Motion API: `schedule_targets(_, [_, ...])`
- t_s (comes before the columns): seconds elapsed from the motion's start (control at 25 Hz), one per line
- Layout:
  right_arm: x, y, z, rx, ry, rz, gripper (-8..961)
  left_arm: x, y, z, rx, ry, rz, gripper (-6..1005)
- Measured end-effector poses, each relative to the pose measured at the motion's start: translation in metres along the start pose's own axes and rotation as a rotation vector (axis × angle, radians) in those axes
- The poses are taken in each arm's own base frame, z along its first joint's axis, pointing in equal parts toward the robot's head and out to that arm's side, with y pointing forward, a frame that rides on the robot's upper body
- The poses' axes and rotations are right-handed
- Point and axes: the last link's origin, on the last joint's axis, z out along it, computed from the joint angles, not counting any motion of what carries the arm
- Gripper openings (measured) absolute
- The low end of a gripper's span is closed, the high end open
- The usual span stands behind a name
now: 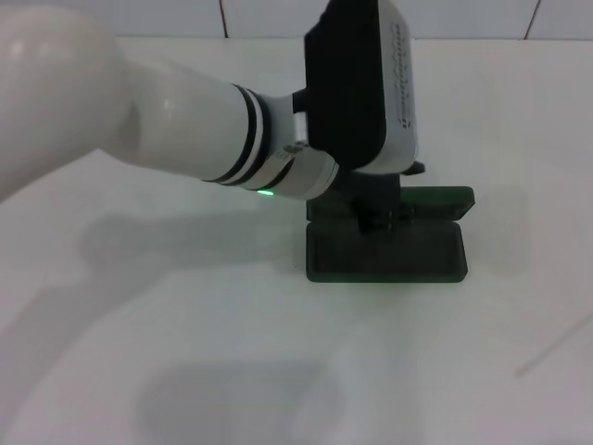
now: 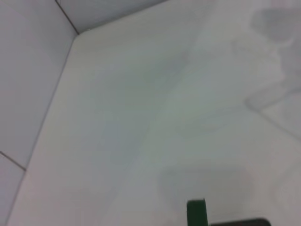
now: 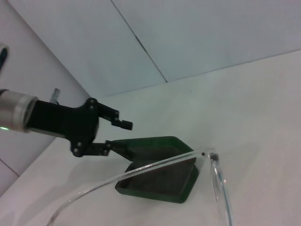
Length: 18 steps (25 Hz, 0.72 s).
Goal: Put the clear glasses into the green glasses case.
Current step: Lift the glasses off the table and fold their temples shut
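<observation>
The green glasses case (image 1: 384, 255) lies open on the white table, its lid (image 1: 437, 200) at the far side. In the right wrist view the case (image 3: 160, 181) shows its dark inside with the lid (image 3: 153, 147) tilted up. My left gripper (image 1: 378, 221) hangs over the lid's hinge side. The right wrist view shows it (image 3: 121, 135) open, its lower finger (image 3: 107, 147) touching the lid's edge. The clear glasses (image 3: 155, 165) hang close to the right wrist camera, in front of the case. A thin line (image 1: 554, 354) that may be a temple shows in the head view. My right gripper is out of view.
The white table (image 1: 185, 352) spreads around the case. A tiled wall (image 3: 197, 33) rises behind it. My left arm (image 1: 176, 130) crosses the head view from the left and hides part of the lid. A green case edge (image 2: 196, 213) shows in the left wrist view.
</observation>
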Motion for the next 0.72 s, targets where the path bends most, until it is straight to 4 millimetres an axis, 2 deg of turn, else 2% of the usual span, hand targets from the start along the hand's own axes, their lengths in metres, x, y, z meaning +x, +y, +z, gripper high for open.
schedule_targets(0.08, [-0.004, -0.001, 0.002, 0.001, -0.016, -0.022, 115, 0.012, 0.0, -0.017, 0.038, 0.048, -0.005, 384])
schedule_targets(0.12, [-0.004, -0.001, 0.002, 0.001, -0.016, -0.022, 115, 0.012, 0.0, -0.017, 0.038, 0.048, -0.005, 384])
schedule_targets(0.2, [-0.01, -0.001, 0.009, -0.023, -0.044, -0.042, 115, 0.022, -0.002, -0.036, 0.098, 0.108, -0.015, 384])
schedule_targets(0.32, [-0.025, 0.005, 0.034, -0.139, -0.113, -0.079, 115, 0.036, -0.001, -0.072, 0.166, 0.235, -0.039, 381])
schedule_targets(0.48, [-0.039, 0.009, 0.059, -0.253, -0.191, -0.132, 115, 0.051, 0.003, -0.109, 0.13, 0.391, -0.088, 369])
schedule_targets(0.64, [-0.057, 0.013, 0.09, -0.366, -0.212, -0.182, 115, 0.051, 0.01, -0.145, 0.009, 0.574, -0.166, 242])
schedule_targets(0.72, [-0.065, 0.018, 0.108, -0.429, -0.208, -0.203, 114, 0.047, 0.012, -0.151, -0.02, 0.612, -0.19, 178])
